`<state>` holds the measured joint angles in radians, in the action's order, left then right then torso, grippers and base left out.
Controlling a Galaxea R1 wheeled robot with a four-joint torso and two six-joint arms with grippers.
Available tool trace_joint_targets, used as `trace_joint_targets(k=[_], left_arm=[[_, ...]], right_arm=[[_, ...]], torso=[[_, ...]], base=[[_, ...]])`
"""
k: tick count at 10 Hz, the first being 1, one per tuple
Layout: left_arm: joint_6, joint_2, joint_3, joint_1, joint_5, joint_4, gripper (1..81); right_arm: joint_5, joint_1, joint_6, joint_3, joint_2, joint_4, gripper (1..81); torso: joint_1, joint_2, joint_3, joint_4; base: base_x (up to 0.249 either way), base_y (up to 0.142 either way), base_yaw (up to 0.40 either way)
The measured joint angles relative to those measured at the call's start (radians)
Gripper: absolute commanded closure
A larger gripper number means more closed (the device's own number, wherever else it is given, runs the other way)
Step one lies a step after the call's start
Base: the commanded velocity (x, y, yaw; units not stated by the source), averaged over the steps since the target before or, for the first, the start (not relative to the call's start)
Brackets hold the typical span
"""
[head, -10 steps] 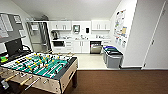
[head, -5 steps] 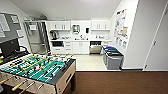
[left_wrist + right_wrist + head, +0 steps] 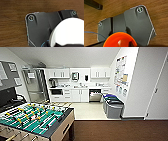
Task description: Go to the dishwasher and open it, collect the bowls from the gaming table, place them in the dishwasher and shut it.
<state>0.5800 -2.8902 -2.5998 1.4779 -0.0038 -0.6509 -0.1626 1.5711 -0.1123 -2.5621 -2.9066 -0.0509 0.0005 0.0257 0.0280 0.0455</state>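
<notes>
Kitchenette wall dead ahead in the head view: white cabinets [image 3: 80, 95] above and below a counter, steel fridge [image 3: 36, 84] at the left end. Dishwasher [image 3: 95, 95] sits under the counter toward the right end of the cabinet run, front looks dark and steel, probably ajar but too blurry to be sure. Grey bins [image 3: 113, 107] with blue and dark lids stand just beside it along the right wall, posters [image 3: 121, 74] above them. Gaming table [image 3: 35, 119], green field with rods and yellow figures, fills the near left; it's well apart from the dishwasher, pale tile floor between. Dark wood floor [image 3: 120, 130] under the robot.

Right wrist view: orange-red bowl [image 3: 119, 40] close against the camera, over the dark plate and wood floor. Can't make out the fingers, so right gripper state: can't tell. Thin blue cable [image 3: 91, 32] runs across beside it.

Left wrist view: white round object [image 3: 68, 32] close up, over wood floor. Left gripper state: can't tell either.
</notes>
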Motion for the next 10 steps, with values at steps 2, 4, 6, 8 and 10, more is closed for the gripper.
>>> trace_joint_targets(k=[2, 4, 6, 8, 10], left_arm=[[0.0, 0.002, 0.001, -0.006, -0.001, 0.0, 81.1], [0.0, 0.003, -0.001, -0.004, -0.003, 0.0, 81.1], [0.0, 0.001, 0.0, -0.003, -0.001, 0.0, 81.1], [0.0, 0.001, 0.0, -0.004, -0.001, 0.0, 81.1], [0.0, 0.001, 0.0, -0.001, -0.001, 0.0, 81.1]], right_arm=[[0.001, -0.003, 0.0, -0.011, -0.007, 0.0, 81.1], [-0.001, -0.009, 0.0, -0.01, -0.004, 0.003, 81.1], [0.0, -0.006, 0.0, -0.011, -0.003, 0.003, 81.1], [0.0, -0.005, 0.004, -0.011, -0.006, 0.003, 81.1], [0.002, -0.001, 0.004, -0.011, -0.006, 0.003, 81.1]], torso=[[0.001, -0.001, 0.0, 0.0], [0.0, -0.001, 0.0, 0.0], [0.0, -0.001, 0.0, 0.0], [0.0, 0.0, 0.0, 0.0], [0.0, 0.0, 0.0, 0.0]], base=[[0.162, -0.036, 0.0], [0.162, 0.0, 0.0], [0.166, 0.0, 0.0], [0.173, 0.0, 0.0], [0.179, 0.0, 0.0]])
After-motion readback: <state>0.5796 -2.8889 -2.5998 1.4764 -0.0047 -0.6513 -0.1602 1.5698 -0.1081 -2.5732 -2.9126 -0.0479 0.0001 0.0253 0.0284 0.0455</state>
